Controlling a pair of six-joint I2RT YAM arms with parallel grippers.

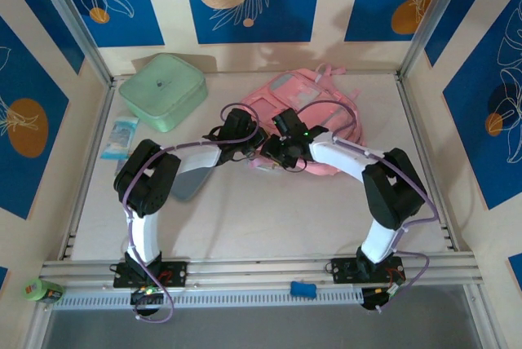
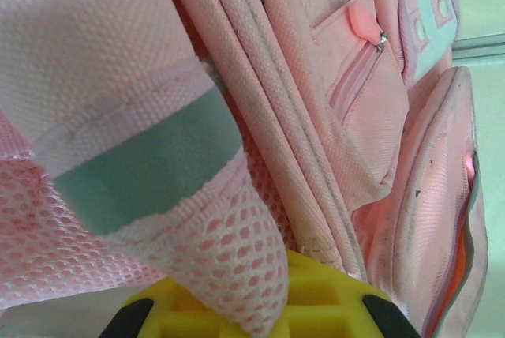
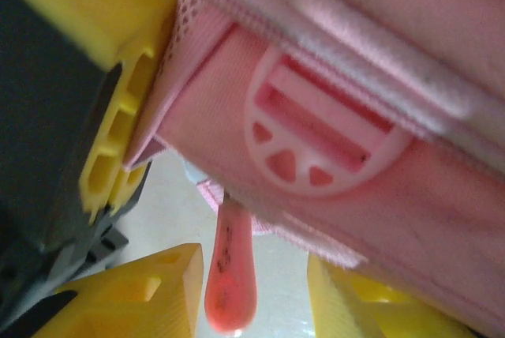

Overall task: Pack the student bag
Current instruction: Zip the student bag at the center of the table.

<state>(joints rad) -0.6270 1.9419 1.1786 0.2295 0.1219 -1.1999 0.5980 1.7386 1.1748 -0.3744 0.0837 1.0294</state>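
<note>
Left fingers (image 2: 331,306) clench the student bag's (image 1: 269,104) mesh. Right fingers (image 3: 150,298) gape around the zip pull (image 3: 230,275); closing off-centre could miss it.

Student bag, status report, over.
Left gripper shut on student bag mesh. Right gripper open, zip pull between its jaws. Mint case apart, far left.

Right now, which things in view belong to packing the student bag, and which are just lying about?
In the job: soft pink fabric backpack; its pink teardrop zip pull, inside the open right gripper.
Lying about: mint green square zip case; small blue-and-white packet.
</note>
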